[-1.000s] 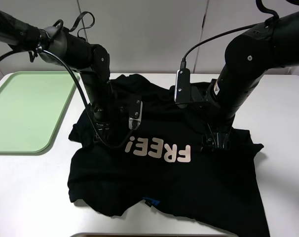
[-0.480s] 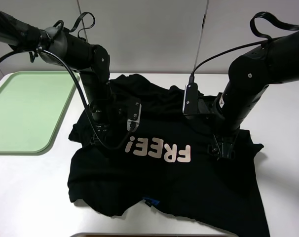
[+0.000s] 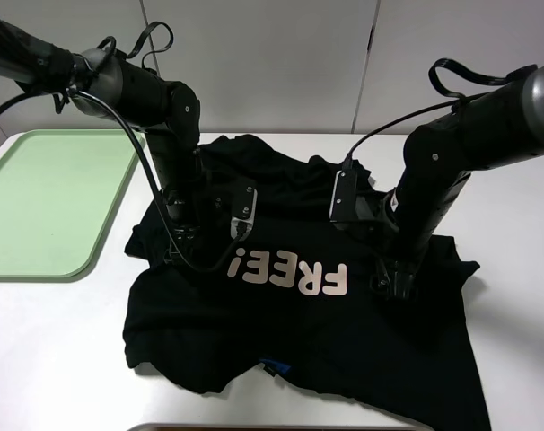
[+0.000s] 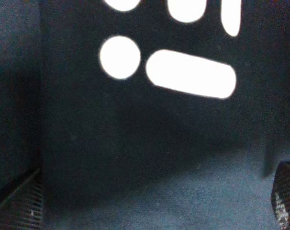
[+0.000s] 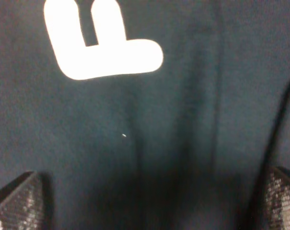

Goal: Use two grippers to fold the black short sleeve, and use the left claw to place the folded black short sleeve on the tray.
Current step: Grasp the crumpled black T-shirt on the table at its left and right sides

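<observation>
The black short sleeve [image 3: 308, 350] lies spread and wrinkled on the white table, its pale "FREE!" lettering [image 3: 290, 274] facing up and a small blue label [image 3: 274, 366] at the near hem. My left gripper [image 3: 184, 256] points down onto the cloth just left of the "!", and in the left wrist view its fingertips [image 4: 20, 207] stand wide apart over bare fabric [image 4: 150, 158]. Right of the "F", my right gripper [image 3: 395, 285] also presses down, open, with only the shirt [image 5: 150, 143] between its fingers [image 5: 280, 197]. The pale green tray [image 3: 39, 202] lies at the far left.
A bare strip of white table [image 3: 57, 359] runs left of the shirt and in front of the tray. Black cables [image 3: 200, 260] hang from both arms over the cloth. White wall panels [image 3: 272, 63] stand behind the table.
My right arm has lowered and its gripper has slid toward the near side along the shirt's right part. The left arm has hardly moved.
</observation>
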Motion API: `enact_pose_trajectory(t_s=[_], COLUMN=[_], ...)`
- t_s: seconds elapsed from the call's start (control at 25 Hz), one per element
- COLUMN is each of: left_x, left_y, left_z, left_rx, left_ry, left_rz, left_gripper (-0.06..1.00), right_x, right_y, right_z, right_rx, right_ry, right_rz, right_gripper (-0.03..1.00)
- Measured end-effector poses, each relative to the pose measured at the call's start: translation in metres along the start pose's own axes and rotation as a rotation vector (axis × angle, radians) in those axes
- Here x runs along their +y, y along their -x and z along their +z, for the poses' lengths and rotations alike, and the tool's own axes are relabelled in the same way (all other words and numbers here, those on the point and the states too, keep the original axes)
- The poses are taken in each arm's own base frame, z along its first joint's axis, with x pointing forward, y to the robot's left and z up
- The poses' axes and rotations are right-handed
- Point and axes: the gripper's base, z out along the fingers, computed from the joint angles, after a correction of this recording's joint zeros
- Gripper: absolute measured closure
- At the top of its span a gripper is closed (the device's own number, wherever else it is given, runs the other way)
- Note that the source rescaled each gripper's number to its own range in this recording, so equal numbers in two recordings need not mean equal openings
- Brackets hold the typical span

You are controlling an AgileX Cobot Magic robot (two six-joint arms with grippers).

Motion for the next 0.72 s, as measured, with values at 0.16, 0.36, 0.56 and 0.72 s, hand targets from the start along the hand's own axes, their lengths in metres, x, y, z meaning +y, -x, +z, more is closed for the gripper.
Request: enact_pose_trajectory(t_s=[0.16,0.36,0.56,0.72], left_x=[0.000,0.000,0.000,0.000], left_y=[0.000,0.000,0.000,0.000], left_z=[0.000,0.000,0.000,0.000], left_rx=[0.000,0.000,0.000,0.000], left_ry=[0.000,0.000,0.000,0.000], left_rz=[0.000,0.000,0.000,0.000], left_gripper=[0.03,0.03,0.03,0.03], right_x=[0.000,0.001,0.002,0.002], right_y=[0.001,0.000,-0.001,-0.001], right_z=[0.003,0.012,0.016,0.016], right_rx=[-0.003,0.014,0.025,0.024], right_ry=[0.003,0.022,0.033,0.033], right_rz=[0.005,0.006,0.006,0.006], right_gripper=[-0.03,-0.03,-0.03,-0.03])
